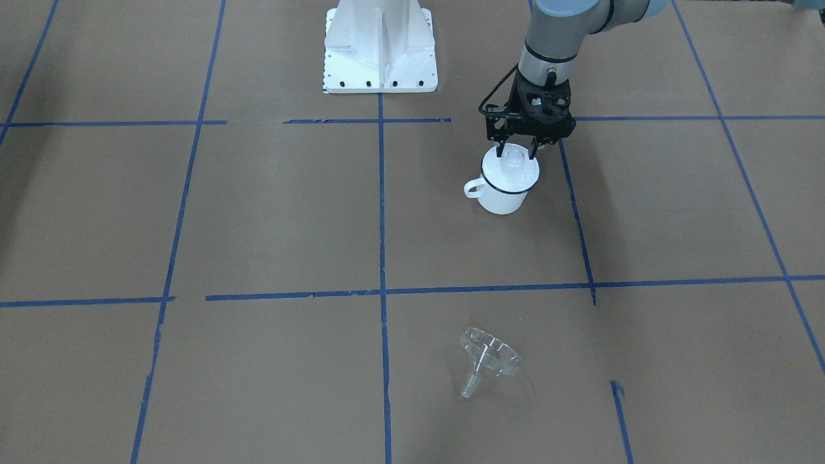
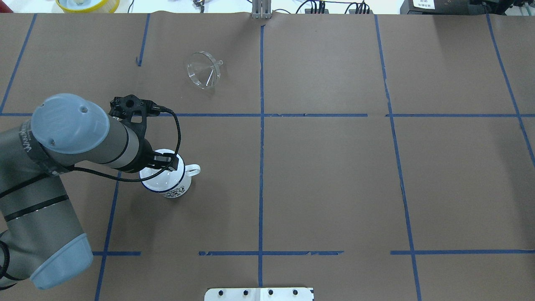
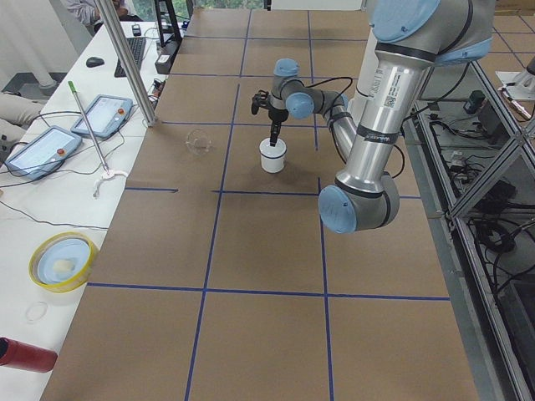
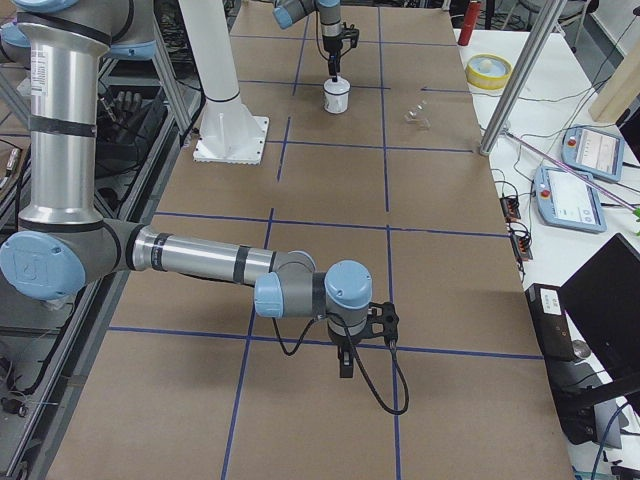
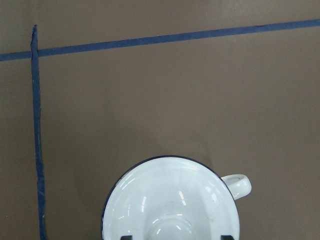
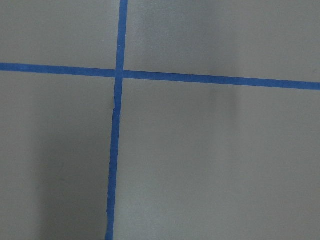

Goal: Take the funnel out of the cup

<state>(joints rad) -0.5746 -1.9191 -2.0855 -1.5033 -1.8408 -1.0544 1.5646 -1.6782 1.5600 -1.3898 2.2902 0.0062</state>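
The clear funnel (image 1: 488,356) is not in the cup (image 1: 504,193). In the front-facing view it lies tipped over on the brown table (image 1: 258,212), low down in the middle of the picture, with its short spout pointing to the lower left. The white mug with the dark blue rim stands in the upper middle, a bit to the right, well apart from the funnel. A blue tape line (image 1: 490,287) runs across the table between them. So the main job looks done: the funnel is out and nothing holds it.

The left gripper (image 1: 516,154) hangs right over the cup. What looks like a white lid (image 1: 515,171) with a round knob (image 1: 514,154) sits on top of the cup, and the two black fingers stand on either side of that knob. In the left wrist view the finger tips peek in at the bottom edge, far apart, with gaps between them and the knob. So this gripper is spread wide and grips nothing.

The right gripper (image 4: 345,368) shows only in the side view from the right, low in the middle, far from the cup. I cannot tell if it is spread or closed. Its own camera sees just table and blue tape.

What is left seems small — the left arm could lift up and away from the cup.
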